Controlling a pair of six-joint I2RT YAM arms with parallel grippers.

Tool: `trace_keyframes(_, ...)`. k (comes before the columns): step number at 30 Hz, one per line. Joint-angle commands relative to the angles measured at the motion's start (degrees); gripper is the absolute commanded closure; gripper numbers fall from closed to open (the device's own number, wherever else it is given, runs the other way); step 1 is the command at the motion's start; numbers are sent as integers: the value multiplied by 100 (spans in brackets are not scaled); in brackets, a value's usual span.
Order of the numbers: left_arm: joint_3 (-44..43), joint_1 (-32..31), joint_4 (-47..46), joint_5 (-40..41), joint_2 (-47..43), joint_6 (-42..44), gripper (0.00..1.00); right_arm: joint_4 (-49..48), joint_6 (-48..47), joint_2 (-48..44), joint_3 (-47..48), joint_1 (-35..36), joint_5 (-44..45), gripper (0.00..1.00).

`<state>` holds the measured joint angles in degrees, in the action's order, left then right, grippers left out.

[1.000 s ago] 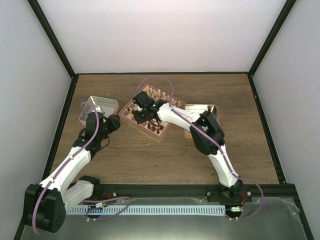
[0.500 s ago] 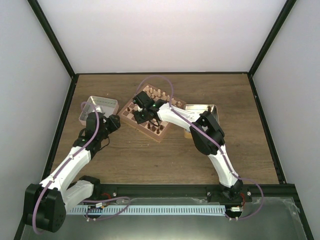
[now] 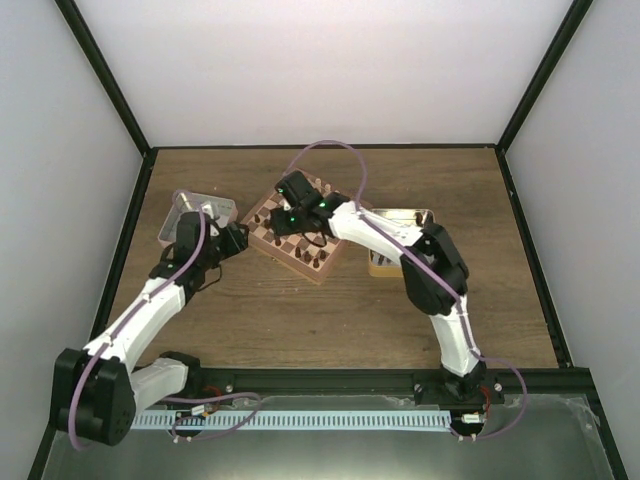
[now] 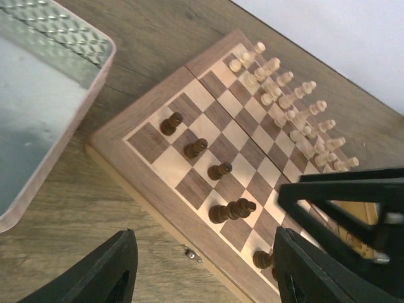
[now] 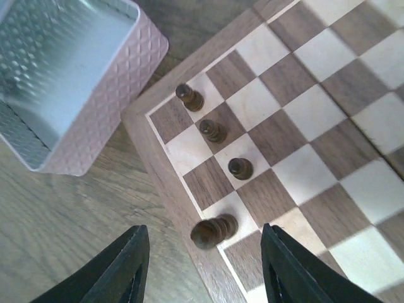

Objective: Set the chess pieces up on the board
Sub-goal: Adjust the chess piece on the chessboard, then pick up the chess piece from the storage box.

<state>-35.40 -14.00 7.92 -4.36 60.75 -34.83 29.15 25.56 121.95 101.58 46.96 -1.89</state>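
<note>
Right wrist view: our right gripper (image 5: pixel 202 230) hangs spread, empty; we see an upright piece (image 5: pixel 213 231) between its tips.

Right arm (image 3: pixel 380 235): the wrist is drawing back toward 12 o'clock across the board (image 3: pixel 258 225), while the elbow is swinging out toward 4 o'clock. Its purple cable (image 3: pixel 330 144) is arching higher. The right gripper (image 5: pixel 203 230) is uncovering the board's near rows (dark chess pieces (image 3: pixel 310 257) are now showing there). The left gripper (image 3: pixel 238 238) is advancing toward 2 o'clock, closing on the board's left corner. Its forearm is covering more of the left tin (image 3: pixel 210 207).
</note>
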Motion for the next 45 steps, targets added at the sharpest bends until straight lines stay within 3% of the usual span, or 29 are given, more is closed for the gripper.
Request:
trace_keyframes(1,-439,29,231,-595,468,496,39,-691,589,-872,-577,-262,-214,49)
trace_keyframes(16,-1432,-151,416,-1450,1962,958,39,-1867,1321,-3225,-3707,-1225,248,50)
trace_keyframes(28,-1752,-401,523,-1465,2711,952,44,-1771,1617,-4453,-4946,-1468,1653,47)
trace_keyframes(34,-1728,-396,655,-906,2428,950,44,-1360,1417,-4600,-4983,-1697,1851,45)
trace_keyframes(45,-1323,-402,597,-6,1187,1036,44,-687,993,-4240,-4972,-2566,1018,53)
